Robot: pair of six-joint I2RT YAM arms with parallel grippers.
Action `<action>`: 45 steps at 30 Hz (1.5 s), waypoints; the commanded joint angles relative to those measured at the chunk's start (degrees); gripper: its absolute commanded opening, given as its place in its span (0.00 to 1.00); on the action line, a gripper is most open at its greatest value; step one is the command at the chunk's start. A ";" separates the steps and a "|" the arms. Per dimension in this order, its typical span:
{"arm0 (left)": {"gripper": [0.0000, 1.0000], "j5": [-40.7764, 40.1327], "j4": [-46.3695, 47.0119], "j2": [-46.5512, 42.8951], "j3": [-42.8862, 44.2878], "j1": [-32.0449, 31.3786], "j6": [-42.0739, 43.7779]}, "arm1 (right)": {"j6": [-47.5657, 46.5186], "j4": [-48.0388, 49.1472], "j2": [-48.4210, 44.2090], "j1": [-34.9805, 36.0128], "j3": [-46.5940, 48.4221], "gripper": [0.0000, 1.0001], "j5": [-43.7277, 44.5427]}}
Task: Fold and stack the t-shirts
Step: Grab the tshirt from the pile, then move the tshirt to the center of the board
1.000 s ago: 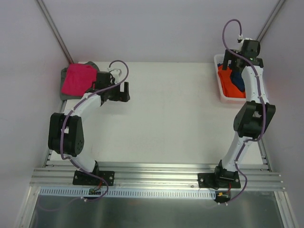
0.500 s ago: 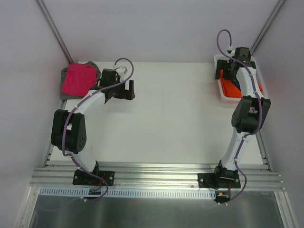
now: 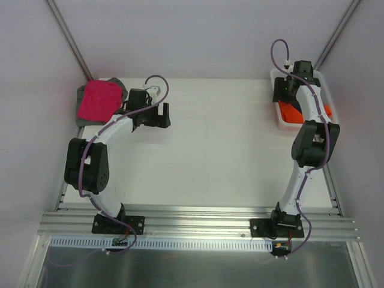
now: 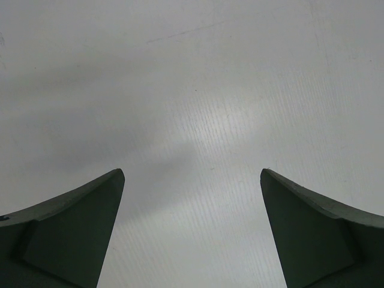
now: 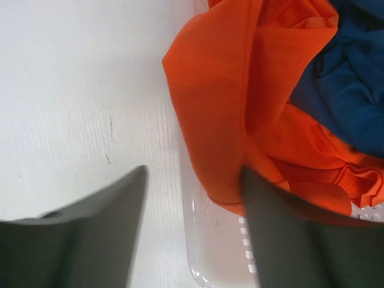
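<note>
A folded magenta t-shirt (image 3: 96, 99) lies on a grey t-shirt (image 3: 83, 112) at the table's far left corner. My left gripper (image 3: 163, 114) (image 4: 192, 172) hovers open to their right, with only bare table between its fingers. An orange t-shirt (image 3: 292, 112) (image 5: 228, 90) and a dark blue t-shirt (image 5: 348, 90) lie crumpled in the white basket (image 3: 281, 123) (image 5: 210, 252) at the far right. My right gripper (image 3: 282, 90) (image 5: 193, 171) straddles the basket's left rim, jaws apart. The orange shirt's hanging edge lies between them, against the right finger (image 5: 300, 240).
The basket's lattice wall (image 5: 249, 252) sits just inside the right finger. White table (image 5: 78, 90) lies to the basket's left. Metal frame posts stand at both far corners, and an aluminium rail runs along the near edge.
My right gripper has moved left and lowered over the basket's left rim, and its jaws have narrowed. The left gripper shifted slightly right, then stayed still.
</note>
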 commanded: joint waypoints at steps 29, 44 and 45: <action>0.99 -13.22 -0.59 -1.39 1.57 0.73 -3.54 | -4.61 7.63 -25.09 17.00 -3.96 0.01 6.82; 0.99 -12.09 -1.28 -11.93 -4.21 17.08 -16.47 | -7.34 3.51 -20.73 43.02 14.73 0.01 -2.32; 0.99 -12.09 -1.28 -12.89 -5.09 17.86 -16.56 | -7.17 3.68 -20.01 43.74 18.32 0.01 -3.28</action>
